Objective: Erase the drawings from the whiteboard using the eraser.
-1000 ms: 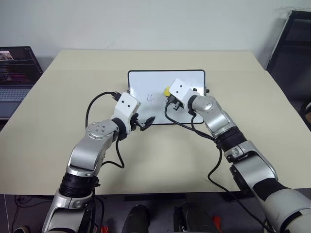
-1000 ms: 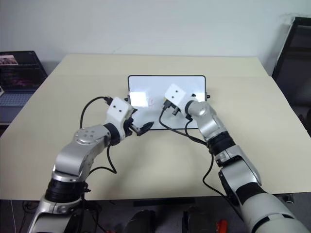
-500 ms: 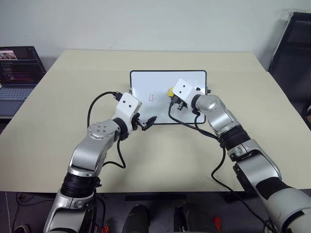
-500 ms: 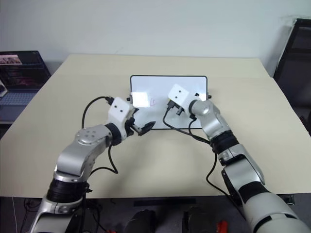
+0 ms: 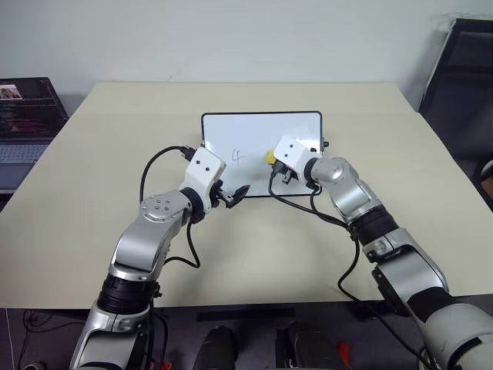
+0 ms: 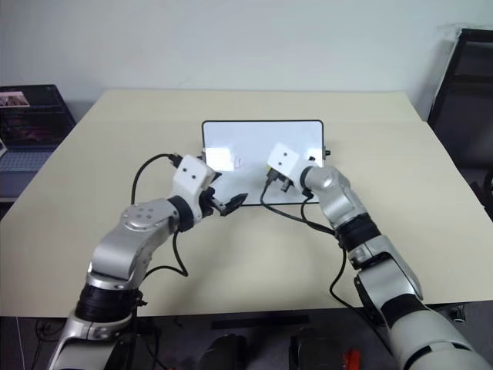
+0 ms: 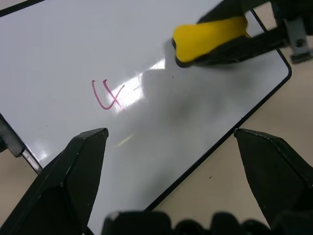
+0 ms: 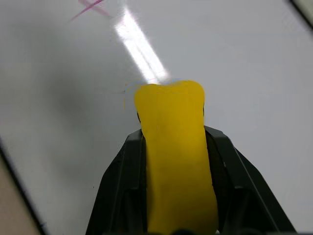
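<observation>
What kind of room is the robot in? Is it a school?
More likely an office or lab. There is a big plain beige table, a laptop on a side desk, and a dark chair against a bare wall.

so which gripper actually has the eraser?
The right gripper: its fingers are shut on the yellow eraser over the whiteboard. The left gripper is open and holds nothing, at the board's near edge.

Whiteboard (image 5: pixel 258 127): one pink-red hand-drawn mark (image 7: pixel 108 94), reads roughly as "4", near board centre. Laptop (image 5: pixel 27 116) screen text too small to read. No other text.
</observation>
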Tool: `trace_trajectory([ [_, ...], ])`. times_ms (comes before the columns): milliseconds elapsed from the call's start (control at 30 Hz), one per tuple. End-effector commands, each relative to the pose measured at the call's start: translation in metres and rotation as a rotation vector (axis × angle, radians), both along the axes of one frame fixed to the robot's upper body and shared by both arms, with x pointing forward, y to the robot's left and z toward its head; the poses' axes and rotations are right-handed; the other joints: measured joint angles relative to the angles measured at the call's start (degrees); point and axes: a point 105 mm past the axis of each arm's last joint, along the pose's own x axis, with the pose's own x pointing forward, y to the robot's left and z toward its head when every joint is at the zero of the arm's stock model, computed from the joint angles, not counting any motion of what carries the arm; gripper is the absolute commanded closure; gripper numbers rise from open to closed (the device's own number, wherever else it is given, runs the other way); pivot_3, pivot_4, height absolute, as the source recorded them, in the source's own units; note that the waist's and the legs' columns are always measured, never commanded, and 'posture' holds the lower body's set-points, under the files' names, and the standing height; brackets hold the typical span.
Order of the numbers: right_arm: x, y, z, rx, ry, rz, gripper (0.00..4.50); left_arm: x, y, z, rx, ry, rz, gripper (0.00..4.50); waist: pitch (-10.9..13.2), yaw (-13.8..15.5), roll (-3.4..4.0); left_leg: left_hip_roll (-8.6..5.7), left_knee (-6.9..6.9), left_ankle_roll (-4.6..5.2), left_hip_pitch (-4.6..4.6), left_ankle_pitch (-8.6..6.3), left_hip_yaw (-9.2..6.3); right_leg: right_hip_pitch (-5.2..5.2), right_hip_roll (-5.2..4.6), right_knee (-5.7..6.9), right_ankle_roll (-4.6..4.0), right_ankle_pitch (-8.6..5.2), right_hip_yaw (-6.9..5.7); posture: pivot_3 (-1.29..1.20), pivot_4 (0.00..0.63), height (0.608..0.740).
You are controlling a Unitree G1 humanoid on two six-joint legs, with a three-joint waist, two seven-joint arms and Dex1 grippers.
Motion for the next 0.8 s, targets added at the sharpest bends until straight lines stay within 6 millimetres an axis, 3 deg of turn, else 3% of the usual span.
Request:
trace_trajectory([
  [33,-0.008,0.013,-0.005,-0.027,0.019,0.073,3.30,-0.003,0.004,0.007,-0.001,-0.032,0.018,0.00,0.0,0.0,0.00,0.00,-0.01,0.00,0.00,-0.01,0.00,0.00,0.00,0.00,0.00,0.00,0.00,0.00,0.150,0.740],
  [300,-0.025,0.024,-0.034,-0.124,0.100,0.155,3.30,-0.003,0.015,0.003,0.012,-0.023,0.075,0.00,0.0,0.0,0.00,0.02,-0.06,-0.01,-0.02,-0.02,-0.02,-0.04,0.00,-0.02,-0.04,-0.02,0.02,0.00,0.150,0.740],
  [400,-0.021,0.023,-0.027,-0.125,0.051,0.134,3.30,-0.003,0.015,0.003,0.013,-0.025,0.076,0.00,0.0,0.0,0.00,0.00,-0.04,0.00,-0.02,-0.01,0.00,-0.03,-0.01,-0.02,-0.02,-0.01,0.00,0.00,0.150,0.740],
  [567,-0.008,0.023,0.005,-0.063,-0.098,0.071,3.30,-0.003,0.012,0.003,0.012,-0.022,0.067,0.00,0.0,0.0,0.00,0.02,-0.04,-0.01,-0.01,-0.01,-0.01,-0.05,0.00,0.00,-0.02,-0.02,0.01,0.00,0.150,0.740],
  [800,-0.007,0.015,-0.003,-0.076,-0.080,0.057,3.30,-0.003,0.013,0.003,0.013,-0.023,0.066,0.00,0.0,0.0,-0.01,0.02,-0.12,-0.01,-0.08,-0.02,0.00,-0.08,-0.01,-0.12,-0.03,-0.02,0.02,0.00,0.150,0.740],
])
